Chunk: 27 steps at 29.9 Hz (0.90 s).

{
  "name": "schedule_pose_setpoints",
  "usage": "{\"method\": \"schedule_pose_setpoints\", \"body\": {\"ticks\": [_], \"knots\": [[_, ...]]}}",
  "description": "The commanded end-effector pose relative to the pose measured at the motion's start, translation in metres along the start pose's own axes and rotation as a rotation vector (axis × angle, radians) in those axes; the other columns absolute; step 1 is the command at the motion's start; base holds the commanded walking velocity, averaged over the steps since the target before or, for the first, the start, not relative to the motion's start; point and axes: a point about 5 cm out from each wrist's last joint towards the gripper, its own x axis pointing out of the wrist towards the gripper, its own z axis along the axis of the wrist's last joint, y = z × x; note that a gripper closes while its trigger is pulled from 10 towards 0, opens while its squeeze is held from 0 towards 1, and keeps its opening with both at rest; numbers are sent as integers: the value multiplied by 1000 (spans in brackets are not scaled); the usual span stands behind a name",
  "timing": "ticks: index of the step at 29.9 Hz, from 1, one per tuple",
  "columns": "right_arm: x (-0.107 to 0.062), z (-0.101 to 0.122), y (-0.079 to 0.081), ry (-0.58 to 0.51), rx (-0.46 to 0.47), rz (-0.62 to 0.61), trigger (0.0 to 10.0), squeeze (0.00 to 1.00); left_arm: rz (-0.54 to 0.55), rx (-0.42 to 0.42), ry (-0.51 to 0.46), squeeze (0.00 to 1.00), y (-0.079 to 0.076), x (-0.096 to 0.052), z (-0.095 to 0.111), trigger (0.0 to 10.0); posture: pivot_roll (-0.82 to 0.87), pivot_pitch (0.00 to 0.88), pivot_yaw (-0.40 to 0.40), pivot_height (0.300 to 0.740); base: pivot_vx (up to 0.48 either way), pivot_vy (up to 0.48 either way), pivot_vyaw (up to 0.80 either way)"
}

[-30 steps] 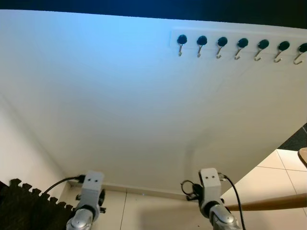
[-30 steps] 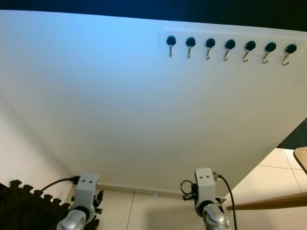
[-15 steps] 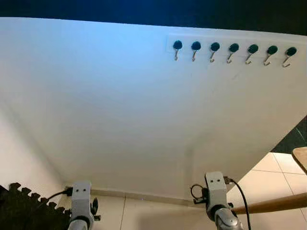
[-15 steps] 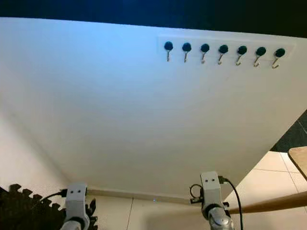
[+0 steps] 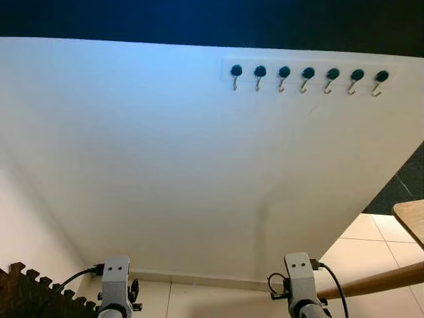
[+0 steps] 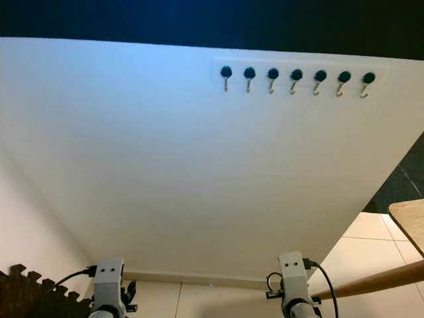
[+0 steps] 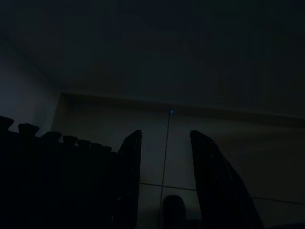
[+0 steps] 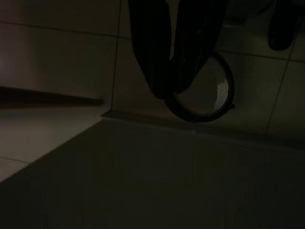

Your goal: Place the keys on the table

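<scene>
Dark ring [image 8: 202, 90] hangs pinched in the right gripper [image 8: 174, 88]; keys indistinct; left gripper [image 7: 164, 143] jaws spread.

We see a matt white wall [image 5: 165, 152], metal hooks [image 5: 305, 77] with dark knobs, glossy pale floor tiles [image 5: 371, 262], smooth wooden table edge [image 5: 412, 218]

White wall [image 5: 165, 165]; black knobs on the hook row [image 5: 308, 73]; pale floor tiles [image 5: 361, 248]; dark brown mat [image 5: 26, 295].
</scene>
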Motion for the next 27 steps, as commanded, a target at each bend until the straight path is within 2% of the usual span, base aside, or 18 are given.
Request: {"method": "schedule_pose_setpoints", "body": {"ticks": [1, 24, 27], "knots": [[-4, -10, -1, 33, 5, -12, 10000, 0, -13, 0, 16, 0, -5, -2, -6, 10000, 5, 47, -6, 740, 0, 0, 0], [-4, -11, 1, 34, 0, -16, 10000, 0, -67, -28, 54, 0, -7, -3, -16, 10000, 17, 47, -6, 740, 0, 0, 0], [-3, -10, 2, 29, 3, -14, 10000, 0, -77, -30, 59, 0, -7, -3, -16, 10000, 17, 47, -4, 740, -242, 0, 0]]}}
